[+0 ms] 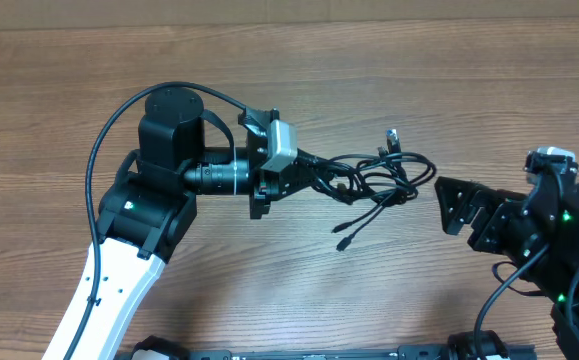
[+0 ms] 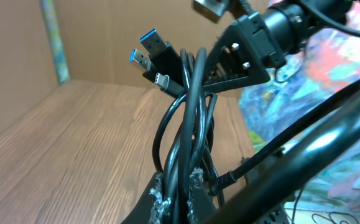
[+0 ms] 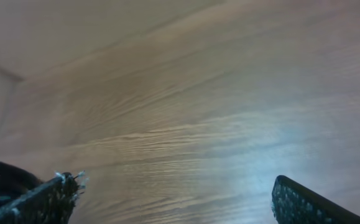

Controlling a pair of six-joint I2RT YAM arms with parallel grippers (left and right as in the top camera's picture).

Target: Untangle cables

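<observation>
A bundle of thin black cables is held looped high above the middle of the wooden table, with plug ends sticking out at the top right and at the lower left. My left gripper is shut on the left end of the bundle. In the left wrist view the cables run up between my fingers, with blue USB plugs at the far end. My right gripper is open and empty, just right of the bundle. In the right wrist view its fingers are wide apart over bare wood.
The wooden table spreads all around the bundle. A cardboard wall stands at the back. The right arm's body fills the right edge of the overhead view.
</observation>
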